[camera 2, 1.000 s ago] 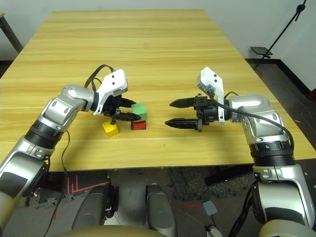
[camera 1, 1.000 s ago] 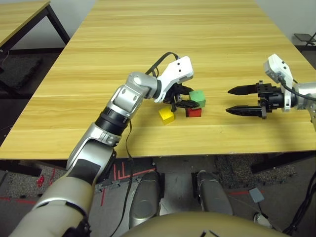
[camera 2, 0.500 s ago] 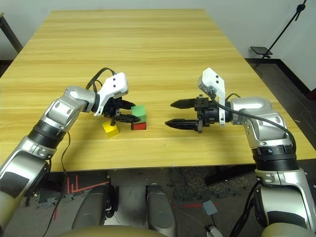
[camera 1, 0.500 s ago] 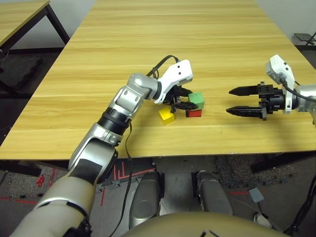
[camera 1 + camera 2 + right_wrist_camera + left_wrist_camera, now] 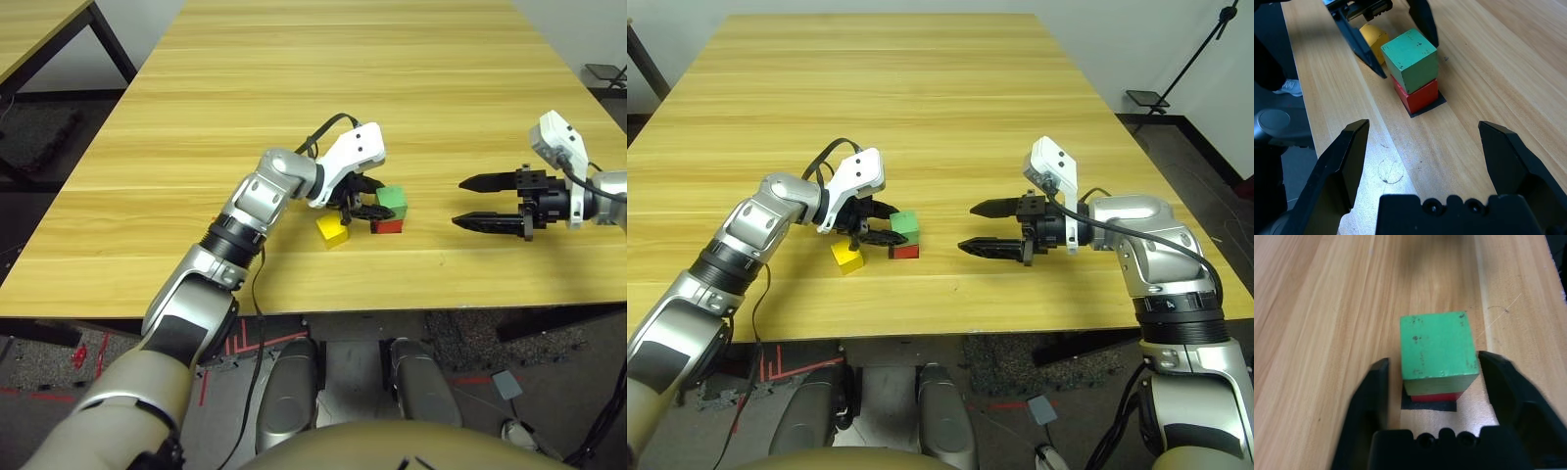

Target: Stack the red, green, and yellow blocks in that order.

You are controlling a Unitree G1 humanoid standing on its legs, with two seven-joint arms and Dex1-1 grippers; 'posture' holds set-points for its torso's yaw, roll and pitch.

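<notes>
Under the green block (image 5: 1437,351), red block (image 5: 1435,396) mostly hidden, left claw (image 5: 1435,382) apart around them, right claw (image 5: 1425,152) apart.

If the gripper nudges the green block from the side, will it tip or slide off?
Probably slides: the green block is a flat-faced cube, so it won't roll. It sits slightly skewed on the red block, so a push could drop it off.

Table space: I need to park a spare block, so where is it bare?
Bare wood between the green block stacked on the red block and the right tool, and across the table beyond. Crowded around the left tool and yellow block.
</notes>
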